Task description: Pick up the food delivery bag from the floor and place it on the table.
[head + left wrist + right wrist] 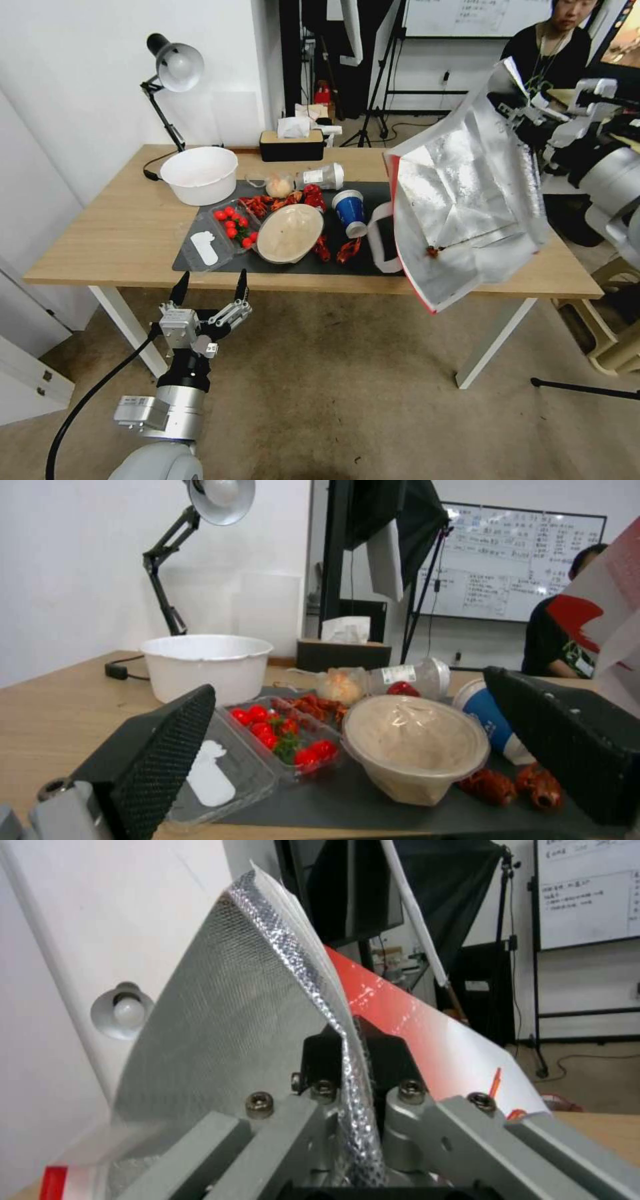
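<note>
The food delivery bag (467,200) hangs tilted over the right end of the table (113,227), its silver foil lining facing me and a red edge along its lower side. One white strap droops toward the dark mat. My right gripper (527,113) is up at the bag's top rim; in the right wrist view that gripper (353,1040) is shut on the foil-lined rim of the bag (227,1030). My left gripper (210,287) is open and holds nothing, just before the table's front edge above the floor (347,387). Its fingers (167,745) frame the food on the mat.
On the dark mat (333,257) lie a tomato tray (233,227), a lidded bowl (290,233), crayfish and a blue cup (350,210). A white bowl (199,175), a desk lamp (170,73) and a tissue box (292,143) stand behind. Bare wood shows at the table's left.
</note>
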Controlling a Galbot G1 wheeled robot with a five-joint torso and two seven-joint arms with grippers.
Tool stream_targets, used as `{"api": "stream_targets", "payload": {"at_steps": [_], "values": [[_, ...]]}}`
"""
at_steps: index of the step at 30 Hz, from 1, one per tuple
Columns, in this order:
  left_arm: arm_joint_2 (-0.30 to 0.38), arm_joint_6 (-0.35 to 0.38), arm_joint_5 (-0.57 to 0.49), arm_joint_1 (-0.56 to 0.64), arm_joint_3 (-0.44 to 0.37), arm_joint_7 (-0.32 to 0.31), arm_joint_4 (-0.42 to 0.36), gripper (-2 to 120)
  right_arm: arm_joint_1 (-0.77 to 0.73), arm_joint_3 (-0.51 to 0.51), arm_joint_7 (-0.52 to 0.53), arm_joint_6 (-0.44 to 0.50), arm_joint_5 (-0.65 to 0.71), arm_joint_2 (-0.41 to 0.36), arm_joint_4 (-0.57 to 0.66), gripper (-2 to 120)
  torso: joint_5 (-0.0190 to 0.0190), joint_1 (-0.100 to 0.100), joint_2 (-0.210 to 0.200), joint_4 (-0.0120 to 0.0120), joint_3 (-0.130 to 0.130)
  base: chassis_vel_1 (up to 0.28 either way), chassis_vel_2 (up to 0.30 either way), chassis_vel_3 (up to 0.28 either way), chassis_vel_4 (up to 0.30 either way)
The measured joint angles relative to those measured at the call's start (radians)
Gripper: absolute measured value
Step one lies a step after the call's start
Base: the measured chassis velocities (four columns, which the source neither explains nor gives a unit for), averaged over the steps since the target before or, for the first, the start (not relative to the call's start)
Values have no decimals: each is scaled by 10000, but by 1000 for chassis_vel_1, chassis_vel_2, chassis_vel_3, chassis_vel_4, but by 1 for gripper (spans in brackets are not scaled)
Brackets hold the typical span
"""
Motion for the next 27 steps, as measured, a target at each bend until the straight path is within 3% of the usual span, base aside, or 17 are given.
{"api": "stream_targets", "payload": {"at_steps": [8,18,27], "values": [[1,-5,107,5,59,36,38,100,19,-72,275,325,166,765,-168,0,0,-2,-4,0,-2,0,0,0,0],[1,5,163,-60,88,60,160,100,1025,-288,444,439,840,976,-174,0,-1,-4,-6,1,-4,0,0,0,0],[2,6,171,-79,93,65,216,100,151,-137,943,299,367,1409,-182,0,1,-4,-7,0,-4,0,0,0,0]]}}
